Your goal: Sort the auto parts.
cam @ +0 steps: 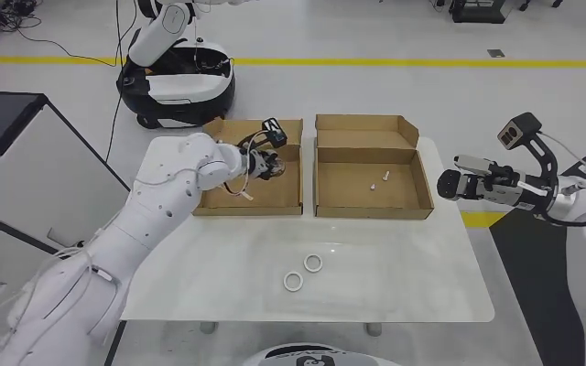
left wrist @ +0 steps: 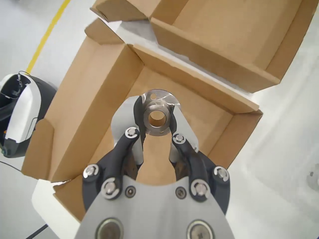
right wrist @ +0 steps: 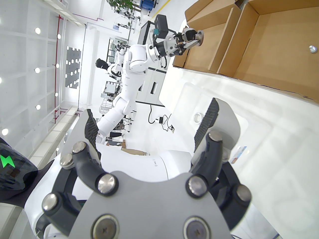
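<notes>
My left gripper [left wrist: 155,119] is shut on a metal flange bushing [left wrist: 157,116], a round steel part with a centre hole, held above the left cardboard box [cam: 284,197]. The top view has that gripper [cam: 268,165] over the box's inner area, and the right wrist view has the bushing [right wrist: 199,37] in it from the side. The right cardboard box [cam: 421,188] holds two small bolts [cam: 380,178]. Two white rings [cam: 303,272] lie on the white table. My right gripper [right wrist: 152,123] hangs open with nothing in it, off the table's right edge [cam: 446,183].
The two boxes stand side by side at the table's far half, flaps up. The white table [cam: 394,274] has bare room around the rings. A second robot base [cam: 179,82] stands on the floor behind the boxes.
</notes>
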`<state>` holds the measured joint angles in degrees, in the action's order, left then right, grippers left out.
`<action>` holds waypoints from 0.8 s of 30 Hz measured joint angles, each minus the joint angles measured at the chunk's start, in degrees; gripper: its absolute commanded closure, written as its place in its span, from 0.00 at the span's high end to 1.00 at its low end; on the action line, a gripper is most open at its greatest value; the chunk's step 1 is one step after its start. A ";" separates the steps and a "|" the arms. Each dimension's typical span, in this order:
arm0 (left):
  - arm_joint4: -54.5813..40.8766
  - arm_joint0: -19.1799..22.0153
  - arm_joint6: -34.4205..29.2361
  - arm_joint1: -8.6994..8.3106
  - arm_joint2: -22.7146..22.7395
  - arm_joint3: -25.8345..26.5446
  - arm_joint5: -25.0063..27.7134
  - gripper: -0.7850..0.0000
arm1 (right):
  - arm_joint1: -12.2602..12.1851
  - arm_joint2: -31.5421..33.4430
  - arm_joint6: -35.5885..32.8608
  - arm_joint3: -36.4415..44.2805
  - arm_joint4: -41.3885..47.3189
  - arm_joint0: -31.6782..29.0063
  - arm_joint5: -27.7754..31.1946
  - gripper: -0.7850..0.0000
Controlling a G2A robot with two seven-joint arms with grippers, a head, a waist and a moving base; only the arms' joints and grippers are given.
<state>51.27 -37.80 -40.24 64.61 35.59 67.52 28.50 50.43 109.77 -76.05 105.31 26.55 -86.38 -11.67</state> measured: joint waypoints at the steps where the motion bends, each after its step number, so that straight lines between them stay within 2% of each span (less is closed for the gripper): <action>1: 0.24 0.11 -0.14 0.27 -0.47 -0.66 0.18 0.00 | 0.00 0.00 0.00 0.00 0.00 0.00 0.00 1.00; 11: 0.69 1.07 -0.57 3.50 -4.69 -7.65 1.67 0.00 | 0.00 0.00 0.00 0.00 0.00 0.00 0.00 1.00; 22: 1.54 2.47 -0.70 6.20 -6.66 -13.30 2.24 0.00 | 0.00 0.00 0.00 0.00 0.00 0.00 0.00 1.00; 23: 1.67 2.65 -0.79 6.46 -6.81 -13.88 2.35 0.02 | 0.00 0.00 0.00 0.00 0.00 0.00 0.00 1.00; 24: 1.67 2.73 -0.80 6.65 -6.88 -14.28 2.38 0.09 | 0.00 0.00 0.00 0.00 0.00 0.00 0.00 1.00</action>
<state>52.94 -35.07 -41.04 71.26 28.71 53.24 30.88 50.43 109.77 -76.05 105.31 26.55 -86.38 -11.67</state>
